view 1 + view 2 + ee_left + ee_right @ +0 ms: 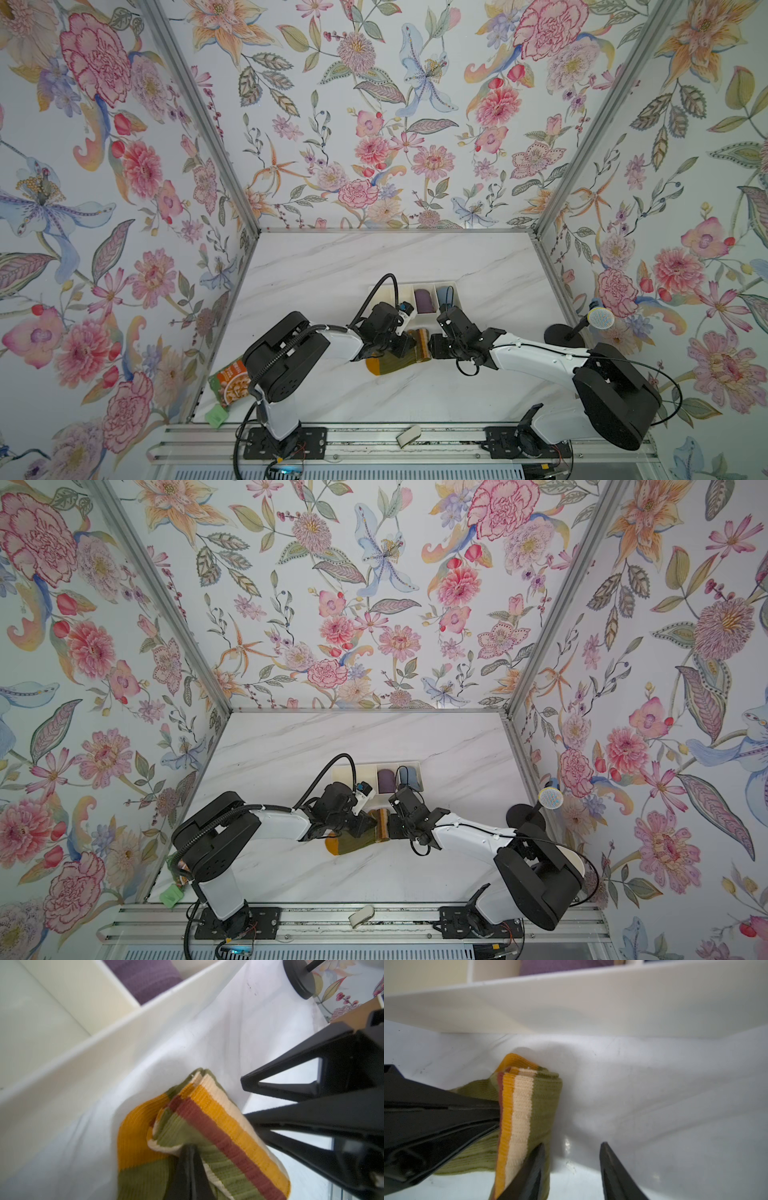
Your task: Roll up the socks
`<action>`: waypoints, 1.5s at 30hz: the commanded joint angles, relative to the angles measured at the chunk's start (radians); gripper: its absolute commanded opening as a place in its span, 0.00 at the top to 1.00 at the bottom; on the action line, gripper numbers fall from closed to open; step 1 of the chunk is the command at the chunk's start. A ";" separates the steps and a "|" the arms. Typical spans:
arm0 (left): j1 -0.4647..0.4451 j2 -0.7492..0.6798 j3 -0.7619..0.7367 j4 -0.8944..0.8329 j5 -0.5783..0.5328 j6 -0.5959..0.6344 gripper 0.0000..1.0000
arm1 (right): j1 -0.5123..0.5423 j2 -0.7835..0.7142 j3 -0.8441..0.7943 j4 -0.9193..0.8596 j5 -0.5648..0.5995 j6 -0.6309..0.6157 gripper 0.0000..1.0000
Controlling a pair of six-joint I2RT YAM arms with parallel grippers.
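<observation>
Ribbed knit, soft and light, sits at the tips of both claws. The right claw [573, 1144] stands partway open with bare table [654, 1105] showing in its gap. One finger [533, 1167] touches the olive outer side of the roll, and nothing is gripped. The left claw [188, 1150] is closed to a single point and pushed into the fold just beside the stripes. Whether it pinches a layer there I cannot tell.

The socks [525, 1105] lie on the table between the two claws. The striped cuff end is turned up into a short thick roll against the right claw. In both top views the olive leg and yellow toe [376, 368] trail flat under and past the left claw [370, 825].

Cloth like this is limp, so the roll will likely sag open once pressure comes off. The ribbing should give the fingers good bite, but the smooth table may let the whole bundle slide instead of turning. Several layers show at the roll's edge, and they could shear apart if only the top one is taken. The best hold looks to be across the roll's full thickness, near the middle of its width.

Beyond both claws stands the white tray [415, 284]. Its nearest wall is close behind the roll. Farther in are a purple sock roll [424, 301] and a blue sock roll [441, 296].
</observation>
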 commanded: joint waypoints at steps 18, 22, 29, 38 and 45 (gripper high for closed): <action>-0.016 -0.056 0.059 -0.176 -0.047 0.067 1.00 | 0.045 0.050 0.037 0.105 -0.093 -0.052 0.54; -0.015 -0.068 0.056 -0.213 -0.059 0.080 1.00 | 0.045 0.048 0.032 0.128 -0.118 -0.054 0.52; -0.014 -0.120 0.054 -0.300 -0.121 0.110 0.99 | 0.045 0.050 0.032 0.133 -0.121 -0.057 0.52; -0.014 -0.151 0.100 -0.392 -0.187 0.158 0.94 | 0.045 0.061 0.037 0.132 -0.120 -0.063 0.53; -0.011 -0.178 0.115 -0.463 -0.251 0.186 0.93 | 0.053 0.078 0.057 0.122 -0.124 -0.073 0.53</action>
